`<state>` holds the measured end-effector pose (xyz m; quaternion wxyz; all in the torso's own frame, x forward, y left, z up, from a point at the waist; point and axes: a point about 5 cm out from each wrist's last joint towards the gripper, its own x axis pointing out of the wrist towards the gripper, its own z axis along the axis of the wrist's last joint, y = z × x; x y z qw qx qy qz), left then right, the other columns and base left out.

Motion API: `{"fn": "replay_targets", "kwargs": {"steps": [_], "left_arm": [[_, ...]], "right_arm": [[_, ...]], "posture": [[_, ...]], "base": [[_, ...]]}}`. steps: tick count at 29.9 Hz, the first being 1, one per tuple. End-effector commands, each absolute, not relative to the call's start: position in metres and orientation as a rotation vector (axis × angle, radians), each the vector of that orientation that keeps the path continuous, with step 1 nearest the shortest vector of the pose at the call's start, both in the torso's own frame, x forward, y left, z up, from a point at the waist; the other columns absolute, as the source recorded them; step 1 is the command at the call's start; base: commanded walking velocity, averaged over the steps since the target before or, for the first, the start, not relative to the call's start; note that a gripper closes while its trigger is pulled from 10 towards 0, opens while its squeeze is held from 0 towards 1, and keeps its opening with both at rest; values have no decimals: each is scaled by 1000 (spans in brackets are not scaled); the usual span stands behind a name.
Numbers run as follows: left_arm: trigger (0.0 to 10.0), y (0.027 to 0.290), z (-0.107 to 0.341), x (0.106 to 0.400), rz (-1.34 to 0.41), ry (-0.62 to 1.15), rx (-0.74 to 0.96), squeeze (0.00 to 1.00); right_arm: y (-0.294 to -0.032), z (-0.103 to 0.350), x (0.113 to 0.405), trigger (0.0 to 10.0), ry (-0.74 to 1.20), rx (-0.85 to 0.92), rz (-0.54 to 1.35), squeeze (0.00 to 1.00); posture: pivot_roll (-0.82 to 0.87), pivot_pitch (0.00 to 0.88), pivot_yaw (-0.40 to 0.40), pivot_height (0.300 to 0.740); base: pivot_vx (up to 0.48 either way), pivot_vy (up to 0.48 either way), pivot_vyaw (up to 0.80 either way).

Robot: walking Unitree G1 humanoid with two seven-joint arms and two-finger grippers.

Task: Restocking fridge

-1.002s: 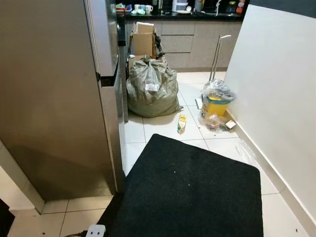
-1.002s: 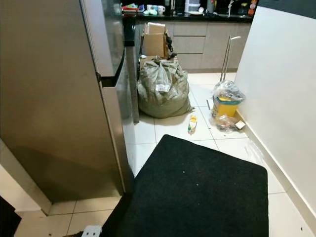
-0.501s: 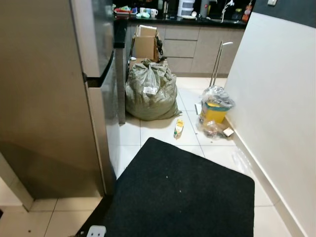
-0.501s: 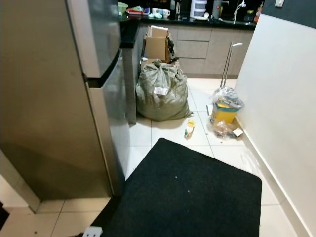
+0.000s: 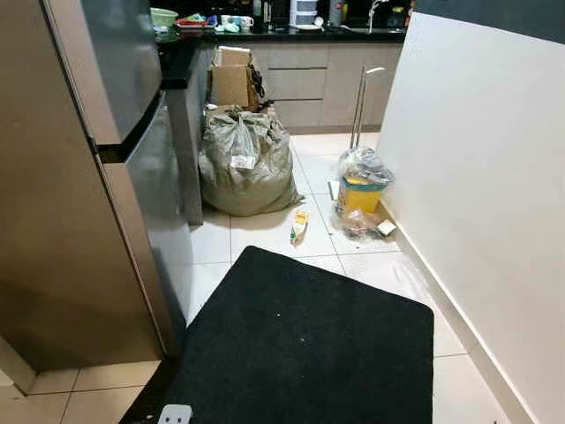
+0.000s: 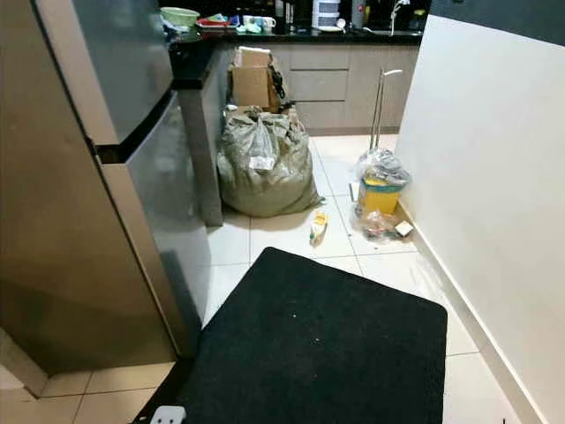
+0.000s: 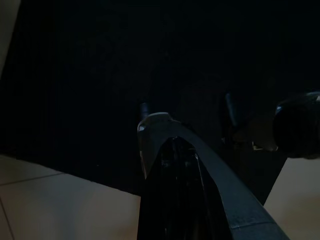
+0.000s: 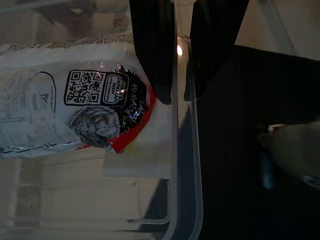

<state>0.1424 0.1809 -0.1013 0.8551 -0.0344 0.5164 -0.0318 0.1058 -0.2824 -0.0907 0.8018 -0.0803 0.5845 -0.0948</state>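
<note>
Steel-grey fridge (image 5: 79, 194), black mat (image 5: 300, 349), grey-green sack (image 5: 243, 163), yellow bin (image 5: 360, 196).

My head views: evenly lit, sharp | soft sheen on the brushed steel fridge door (image 5: 150, 185) | my left wrist view: nearly black, underexposed | my right wrist view: glare on the clear plastic container rim (image 8: 182, 150), fingers sharp.

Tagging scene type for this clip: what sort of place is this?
A home kitchen, most likely: a steel fridge on the left, a dark counter with cups over grey drawers at the back, and a tiled floor with a black mat.
</note>
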Motion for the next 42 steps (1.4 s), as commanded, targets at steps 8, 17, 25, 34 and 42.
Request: {"fn": "replay_targets", "kwargs": {"steps": [8,17,25,34,42], "left_arm": [[10000,184,-100,145,-62,1074,-88,0],[10000,185,-100,145,-85,1085,-52,0],[10000,184,-100,146,-92,1085,-49,0],[10000,183,-100,146,-94,1084,-50,0],[10000,183,-100,146,-99,1085,-44,0]], "right_arm": [[-281,-89,112,10000,1224,-155,-204,0],[-279,-90,112,10000,1220,-126,-197,0],[-277,-90,115,10000,1213,-111,-191,0],[-277,-90,115,10000,1216,-109,-184,0],[-276,-90,114,10000,1220,-109,-176,0]], "posture": [[-22,0,-29,740],[-21,0,-27,740],[-21,0,-28,740],[-21,0,-28,740],[-22,0,-29,740]], "base": [[0,0,0],[255,0,0],[397,0,0],[409,0,0],[408,0,0]]}}
